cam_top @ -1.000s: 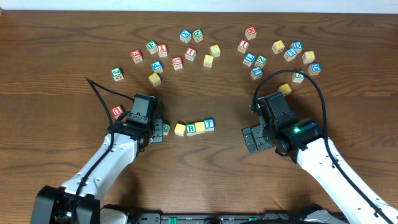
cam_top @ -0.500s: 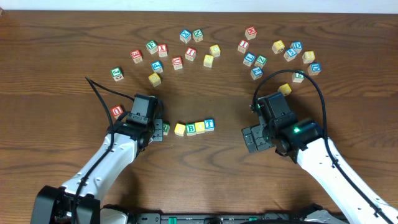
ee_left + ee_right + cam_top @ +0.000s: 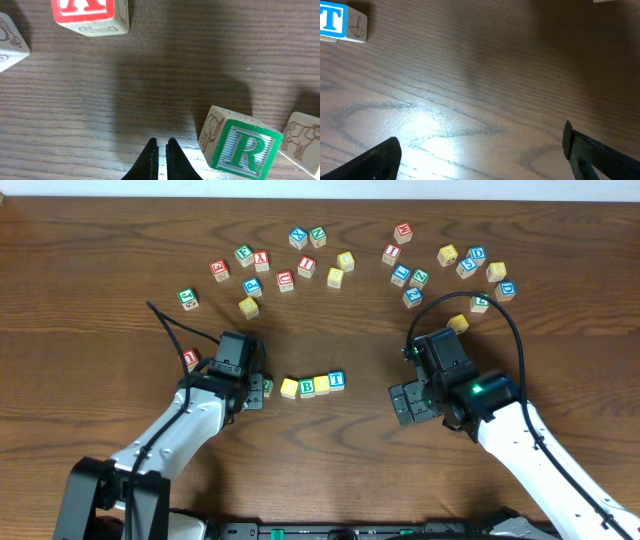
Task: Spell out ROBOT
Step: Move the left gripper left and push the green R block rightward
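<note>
A row of cubes lies in the middle of the table: a yellow cube [image 3: 289, 388], the green B [image 3: 307, 386], a second yellow cube [image 3: 322, 384] and the blue T [image 3: 337, 380]. The green R [image 3: 267, 387] lies just left of the row, tilted and partly under my left gripper [image 3: 253, 392]. In the left wrist view that gripper [image 3: 162, 150] is shut and empty, with the R [image 3: 242, 147] just to its right, apart from the fingers. My right gripper [image 3: 403, 404] stands open over bare wood, and its wrist view shows the T [image 3: 332, 22] at the top left.
Several loose letter cubes are scattered along the far side of the table, in a left cluster [image 3: 285, 280] and a right cluster [image 3: 467, 268]. A red U cube [image 3: 191, 359] lies beside the left arm. A red A cube [image 3: 90, 15] shows ahead of the left gripper.
The left arm has shifted slightly to the right and now covers part of the red U cube. The right arm and the row of cubes have not moved.
</note>
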Robot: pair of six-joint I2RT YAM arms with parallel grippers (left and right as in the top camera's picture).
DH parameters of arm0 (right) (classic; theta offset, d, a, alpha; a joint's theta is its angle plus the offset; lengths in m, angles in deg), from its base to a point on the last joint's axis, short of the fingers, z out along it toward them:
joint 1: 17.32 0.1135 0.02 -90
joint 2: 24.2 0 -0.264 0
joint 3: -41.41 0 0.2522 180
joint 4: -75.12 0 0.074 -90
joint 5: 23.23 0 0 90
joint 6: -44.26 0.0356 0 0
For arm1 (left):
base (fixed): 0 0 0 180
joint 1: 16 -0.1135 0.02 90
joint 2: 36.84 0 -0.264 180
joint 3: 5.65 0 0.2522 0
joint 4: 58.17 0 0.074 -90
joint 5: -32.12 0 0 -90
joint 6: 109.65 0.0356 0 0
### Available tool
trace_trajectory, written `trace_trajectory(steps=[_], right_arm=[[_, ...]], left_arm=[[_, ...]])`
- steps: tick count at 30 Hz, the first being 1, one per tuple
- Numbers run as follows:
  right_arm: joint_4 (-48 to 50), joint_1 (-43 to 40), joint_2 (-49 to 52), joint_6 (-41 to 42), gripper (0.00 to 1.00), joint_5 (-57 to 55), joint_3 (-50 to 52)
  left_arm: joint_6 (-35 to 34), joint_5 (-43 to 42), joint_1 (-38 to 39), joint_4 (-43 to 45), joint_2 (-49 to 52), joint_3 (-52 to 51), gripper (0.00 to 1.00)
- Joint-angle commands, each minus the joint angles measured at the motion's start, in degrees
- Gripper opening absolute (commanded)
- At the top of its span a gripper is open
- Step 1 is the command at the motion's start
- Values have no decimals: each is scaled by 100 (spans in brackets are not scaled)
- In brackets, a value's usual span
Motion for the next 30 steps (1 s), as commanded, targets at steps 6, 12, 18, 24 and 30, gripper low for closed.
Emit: trace_trajectory(steps=[6,12,18,24,30], right_arm=[[7,-4,28,63,99,-61,37],[7,-4,28,63,99,-61,37],[7,-4,28,63,99,-61,37],[7,-4,28,63,99,-61,37],[7,-4,28,63,99,-61,37]], left_arm=[[85,-55,-31,59,26,-96,8],[83,-422,-31,162,26,-96,8],[85,-573,-13,203,26,-96,7],[87,-608,-13,199,26,-96,8],[131,-981,-11,201,26,-96,8]])
